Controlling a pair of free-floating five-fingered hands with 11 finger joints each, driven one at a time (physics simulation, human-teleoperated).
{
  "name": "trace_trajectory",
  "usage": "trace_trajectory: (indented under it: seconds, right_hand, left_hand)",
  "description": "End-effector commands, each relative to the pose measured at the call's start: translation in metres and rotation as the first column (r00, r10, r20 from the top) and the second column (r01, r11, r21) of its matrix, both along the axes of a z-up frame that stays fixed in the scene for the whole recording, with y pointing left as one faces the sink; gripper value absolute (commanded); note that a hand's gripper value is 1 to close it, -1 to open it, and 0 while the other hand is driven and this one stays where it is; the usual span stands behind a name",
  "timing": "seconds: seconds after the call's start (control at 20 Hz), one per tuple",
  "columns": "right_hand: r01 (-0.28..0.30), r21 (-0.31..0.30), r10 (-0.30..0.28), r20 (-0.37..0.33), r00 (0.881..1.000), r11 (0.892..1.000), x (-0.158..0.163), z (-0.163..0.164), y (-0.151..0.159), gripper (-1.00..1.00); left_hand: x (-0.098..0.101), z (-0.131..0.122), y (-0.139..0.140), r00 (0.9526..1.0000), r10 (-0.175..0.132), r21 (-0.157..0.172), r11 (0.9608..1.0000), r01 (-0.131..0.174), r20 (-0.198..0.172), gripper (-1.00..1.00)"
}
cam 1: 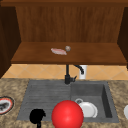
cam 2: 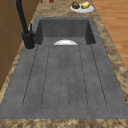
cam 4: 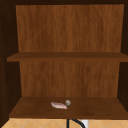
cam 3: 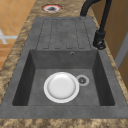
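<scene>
Right up close to the front camera sits a big red ball, low over the sink's near edge, and just to its left is the left robot hand, a black shape hanging over the front of the draining board; whether its fingers are spread or curled I cannot tell. Hand and ball look near each other, though I cannot tell if they touch. Beyond the ball, in the basin of the grey sink, a white plate lies flat on the bottom, just beside the drain. A black tap stands at the back rim between draining board and basin. On the speckled surface, a red-rimmed plate rests at the far left, and a plate of food lies past the basin's end. On the wooden shelf above lie a pinkish piece and a small grey lump, close together.
</scene>
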State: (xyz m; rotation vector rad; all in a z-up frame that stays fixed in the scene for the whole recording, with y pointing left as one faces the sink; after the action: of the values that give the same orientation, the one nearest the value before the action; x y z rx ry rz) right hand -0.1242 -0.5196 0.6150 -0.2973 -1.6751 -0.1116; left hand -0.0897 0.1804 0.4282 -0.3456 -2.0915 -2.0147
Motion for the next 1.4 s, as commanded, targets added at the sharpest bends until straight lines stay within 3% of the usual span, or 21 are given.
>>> trace_trajectory:
  seconds: [0.0, 0.5, 1.05, 1.1, 1.35]
  right_hand:
    - [-0.003, 0.005, 0.003, 0.0, 1.0, 1.0, -0.01, -0.006, -0.031, 1.0]
    - [-0.095, -0.002, 0.095, -0.004, 0.995, 0.996, -0.005, -0.009, -0.106, 1.0]
    - [-0.193, 0.006, 0.193, -0.015, 0.981, 0.981, 0.011, -0.016, -0.175, 1.0]
    - [-0.201, 0.006, 0.201, -0.013, 0.979, 0.98, 0.015, -0.015, -0.181, -1.0]
    - [-0.17, -0.006, 0.17, 0.039, 0.985, 0.985, 0.01, -0.012, -0.219, -1.0]
  left_hand:
    - [0.0, 0.0, 0.0, 1.0, 0.0, 0.0, 1.0, 0.0, 0.0, 0.0]
    - [0.0, 0.0, 0.0, 1.0, 0.0, 0.0, 1.0, 0.0, 0.0, 0.0]
    - [0.0, 0.0, 0.0, 1.0, 0.0, 0.0, 1.0, 0.0, 0.0, 0.0]
    - [0.0, 0.0, 0.0, 1.0, 0.0, 0.0, 1.0, 0.0, 0.0, 0.0]
    - [0.0, 0.0, 0.0, 1.0, 0.0, 0.0, 1.0, 0.0, 0.0, 0.0]
